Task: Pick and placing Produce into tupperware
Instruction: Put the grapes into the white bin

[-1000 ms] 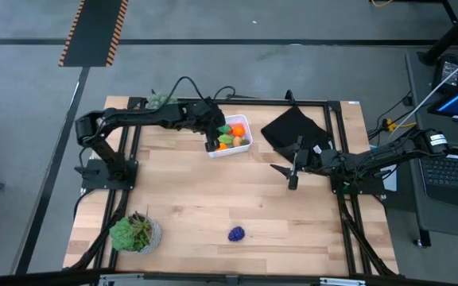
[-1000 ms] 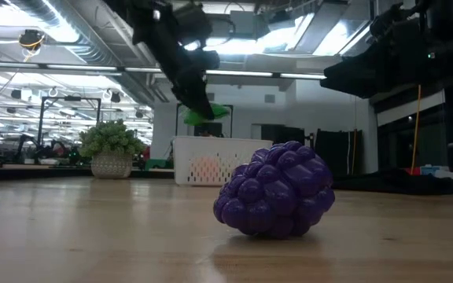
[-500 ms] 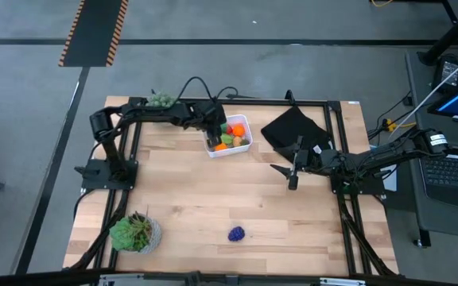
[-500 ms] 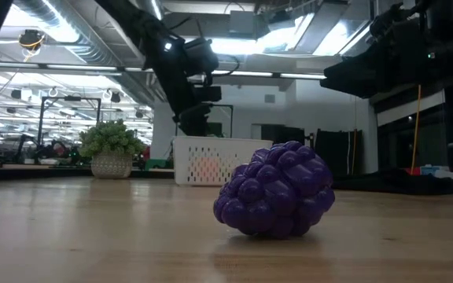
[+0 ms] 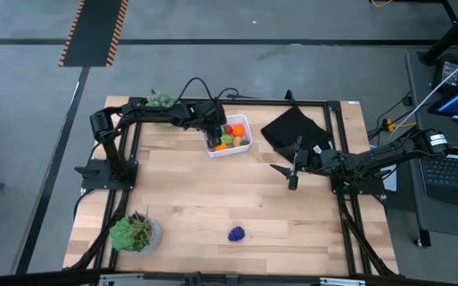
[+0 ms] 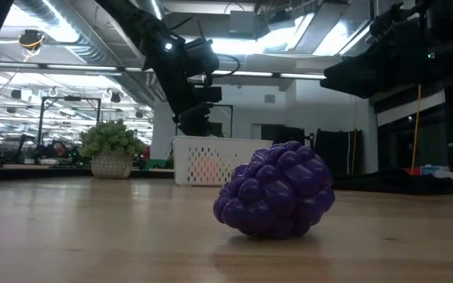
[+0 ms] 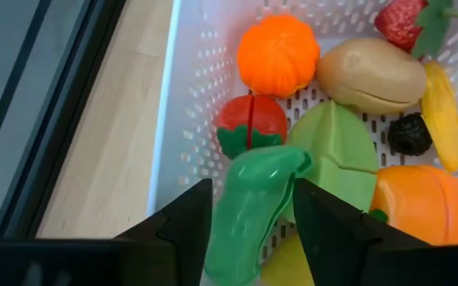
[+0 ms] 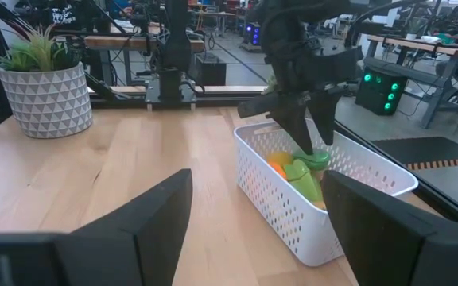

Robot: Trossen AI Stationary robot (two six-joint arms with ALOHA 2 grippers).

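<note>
My left gripper stands over the left end of the white tub, which sits by the table's far edge. It has opened around a glossy green toy vegetable. The tub also holds orange, red, tan, yellow, pale green and dark produce. In the low view the gripper dips behind the tub wall. A purple grape bunch rests on the wood near the near edge, large in the low view. My right gripper hangs open right of centre, touching nothing. My left gripper has the green vegetable loose between its two parted fingers, partway along its length. It comes from above, pointing down into the tub, with the fingers along the vegetable's sides. The vegetable's free end is down among the tomato and pale green piece; whether it rests on them I cannot tell.
A black folded cloth lies right of the tub. One potted plant stands at the near left corner and another at the far left edge. Bare wood stretches between the tub and the grapes.
My left gripper has gone down into the tub with the green vegetable, which a second ago hung above the tub's rim and now sits below the wall in the low view. The arm's elbow has drawn toward the table's middle. For the last half second it has kept still.
</note>
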